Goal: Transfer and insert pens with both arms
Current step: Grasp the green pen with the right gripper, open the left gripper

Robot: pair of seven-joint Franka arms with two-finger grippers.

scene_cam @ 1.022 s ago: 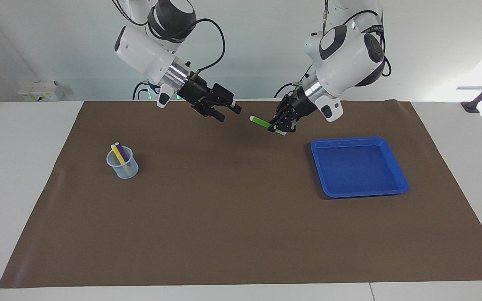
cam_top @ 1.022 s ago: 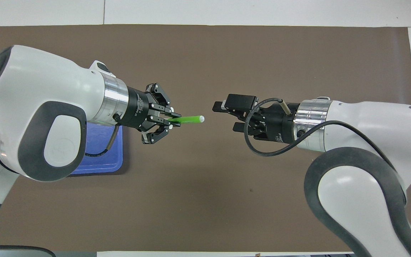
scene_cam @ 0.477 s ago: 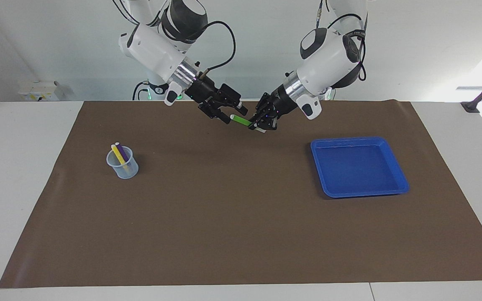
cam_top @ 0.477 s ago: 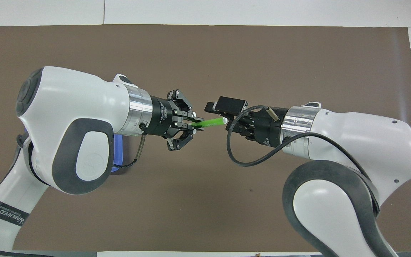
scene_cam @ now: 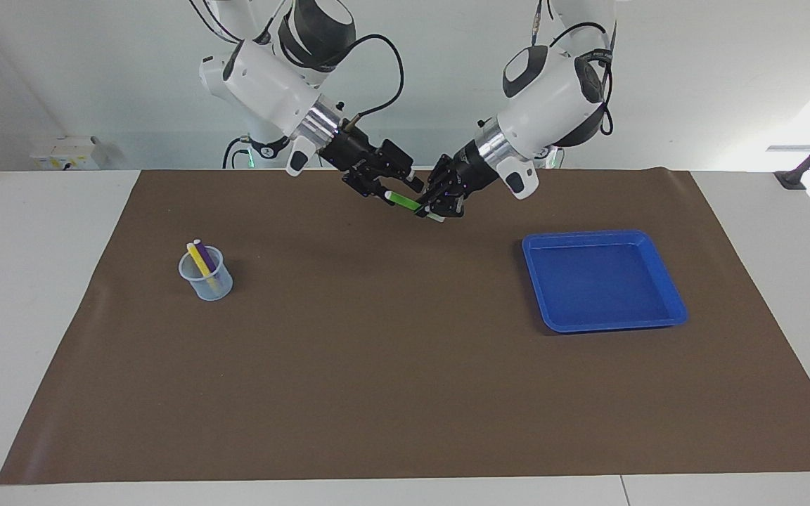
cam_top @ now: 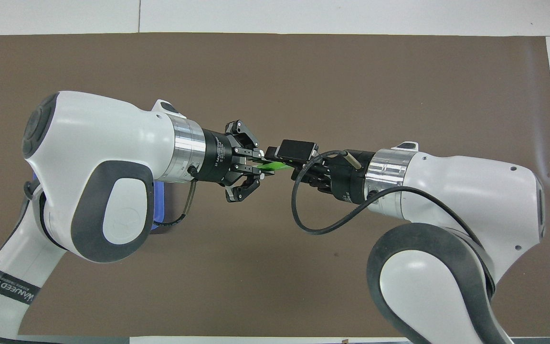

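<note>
- Left gripper (cam_top: 261, 165): shown reaching in from the left arm's end of the table and held in the air over the brown mat (cam_top: 275, 86). Its fingertips were pressed together on the green pen (cam_top: 275, 166), which was gripped near one end, with the outer links splayed to the sides.
- Green pen: carried clear of the mat, with its long axis laid along the line joining the two grippers. In the facing view it was seen slightly tilted, the pale cap end higher and directed at the right gripper (scene_cam: 394, 191).
- Right gripper: presented head-on to the left one, also in the air over the mat. Its fingers were held apart, one on each side of the pen's free cap end; whether the pen was touched by them could not be determined. The pen thus lay straight ahead of this gripper, along its own line of approach, so closure across the shaft was judged to be all that the hand-over required. Release by the left gripper was judged safe only once that second grip was made.
- Clear cup (scene_cam: 219, 287): stood on the mat toward the right arm's end of the table, with the yellow pen (scene_cam: 201, 261) and the purple pen (scene_cam: 206, 253) leaning inside it. The right arm was judged the nearer, and hence the fitting carrier for the insertion.
</note>
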